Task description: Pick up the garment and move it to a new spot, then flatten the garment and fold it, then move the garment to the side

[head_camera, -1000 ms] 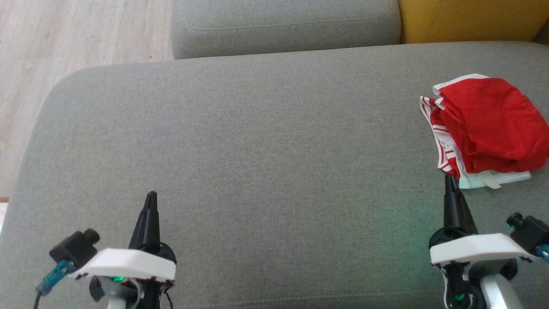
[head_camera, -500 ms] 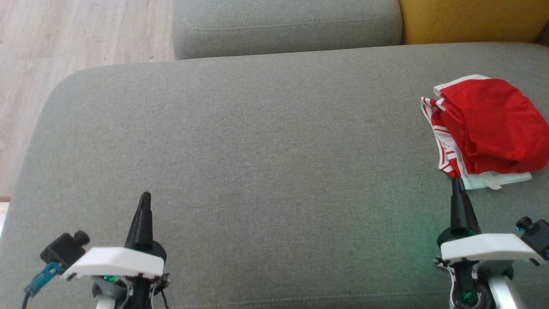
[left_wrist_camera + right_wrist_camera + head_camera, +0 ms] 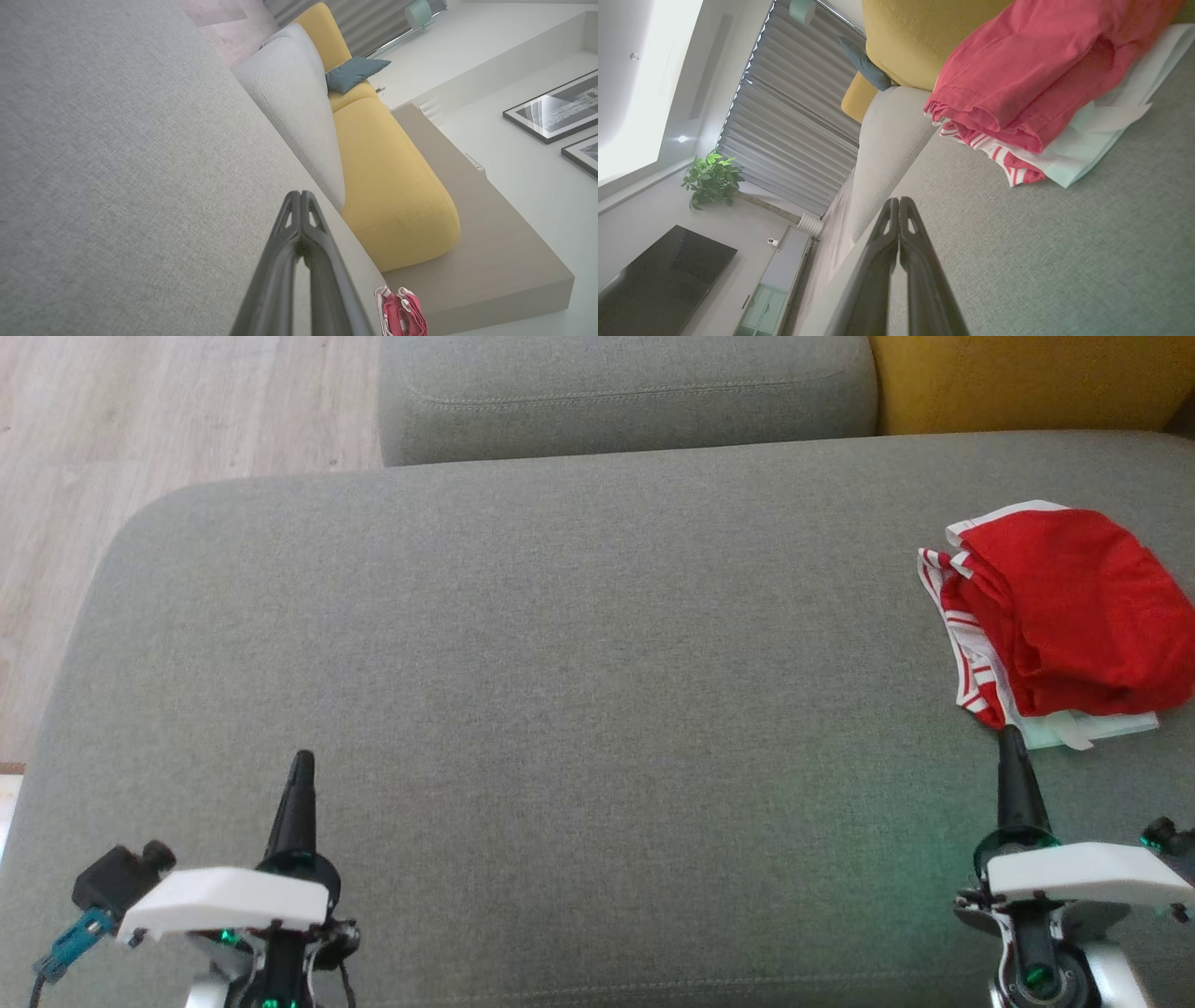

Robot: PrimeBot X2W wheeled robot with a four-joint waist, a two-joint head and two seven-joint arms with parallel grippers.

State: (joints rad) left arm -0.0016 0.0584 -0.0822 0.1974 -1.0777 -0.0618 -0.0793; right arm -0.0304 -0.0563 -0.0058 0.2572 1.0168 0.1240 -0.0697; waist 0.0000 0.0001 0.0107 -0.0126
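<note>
The left gripper is held low at the near left of the grey sofa seat. Its two fingers are pressed together on nothing, and it is judged to be parked out of the way. The broad middle of the seat is spanned by neither arm (room enough for flattening and folding). Further right, the right gripper is likewise closed and empty, with its tip near the garment but apart from it. The red-and-white garment is laid folded at the seat's far right, so the sideways move is judged done.
</note>
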